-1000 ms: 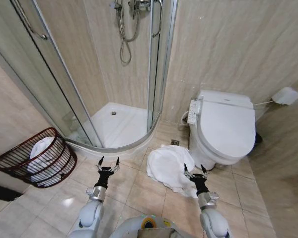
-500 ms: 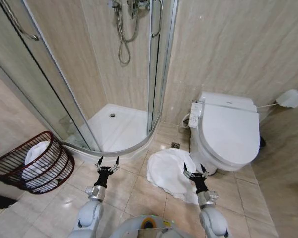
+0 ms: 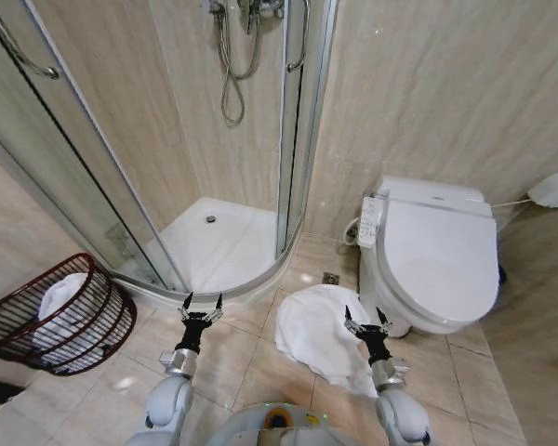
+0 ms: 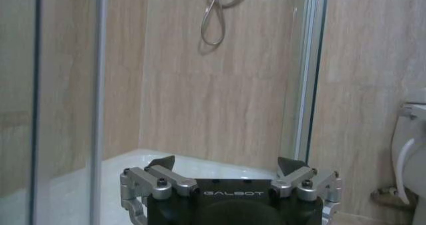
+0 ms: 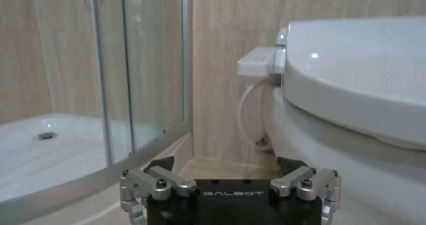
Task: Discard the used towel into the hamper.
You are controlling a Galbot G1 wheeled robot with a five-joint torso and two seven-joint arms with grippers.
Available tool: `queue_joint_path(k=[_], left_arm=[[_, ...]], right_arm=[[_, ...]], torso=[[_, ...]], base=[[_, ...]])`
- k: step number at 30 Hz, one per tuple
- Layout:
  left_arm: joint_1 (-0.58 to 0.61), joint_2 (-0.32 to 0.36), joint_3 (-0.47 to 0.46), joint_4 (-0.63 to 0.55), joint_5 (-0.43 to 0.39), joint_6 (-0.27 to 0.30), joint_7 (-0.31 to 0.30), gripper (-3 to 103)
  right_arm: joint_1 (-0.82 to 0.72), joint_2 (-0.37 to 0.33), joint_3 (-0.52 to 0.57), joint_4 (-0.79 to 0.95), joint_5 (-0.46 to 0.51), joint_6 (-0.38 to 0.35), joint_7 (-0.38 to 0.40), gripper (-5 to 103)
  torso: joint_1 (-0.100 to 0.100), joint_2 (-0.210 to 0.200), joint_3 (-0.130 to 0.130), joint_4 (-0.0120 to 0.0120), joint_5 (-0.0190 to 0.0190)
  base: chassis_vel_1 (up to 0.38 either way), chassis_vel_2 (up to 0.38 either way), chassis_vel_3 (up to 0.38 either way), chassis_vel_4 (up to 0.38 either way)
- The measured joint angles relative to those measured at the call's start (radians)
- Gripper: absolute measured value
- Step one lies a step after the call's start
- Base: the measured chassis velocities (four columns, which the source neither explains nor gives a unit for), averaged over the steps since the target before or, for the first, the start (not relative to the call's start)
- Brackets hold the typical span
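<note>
Towel (image 3: pixel 324 333) unmoved on floor; camera shifted, hamper (image 3: pixel 60 316) seemingly untouched.

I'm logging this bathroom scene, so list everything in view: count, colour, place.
towel: one, white, crumpled on the floor tiles beside the toilet.
hamper: one, dark reddish-brown, tilted, far left on the floor, white cloth inside.
toilet: one, white, lid closed, right side.
shower enclosure: one, glass with white tray, centre.
shower hose: one, chrome, on the shower wall.
left pincer: open, empty, above the floor.
right pincer: open, empty, over the towel's edge.
</note>
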Motion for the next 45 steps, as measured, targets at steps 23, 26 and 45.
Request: queue_joint_path(k=[23, 26, 45], left_arm=[[0.053, 0.0, -0.033, -0.102, 0.008, 0.024, -0.014, 100], [0.052, -0.001, -0.032, -0.102, 0.015, 0.026, -0.015, 100], [0.039, -0.013, -0.035, -0.103, 0.029, 0.048, -0.02, 100]], right_arm=[[0.36, -0.27, -0.105, -0.331, 0.138, -0.457, -0.352, 100], [0.406, -0.264, -0.127, -0.376, 0.12, -0.467, -0.393, 100], [0.603, -0.151, -0.26, -0.692, -0.072, -0.484, -0.467, 100]], torso=[[0.0, 0.0, 0.0, 0.0, 0.0001], [0.0, 0.0, 0.0, -0.0001, 0.0], [0.0, 0.0, 0.0, 0.0, -0.0001]], base=[[0.0, 0.0, 0.0, 0.0], [0.0, 0.0, 0.0, 0.0], [0.0, 0.0, 0.0, 0.0]])
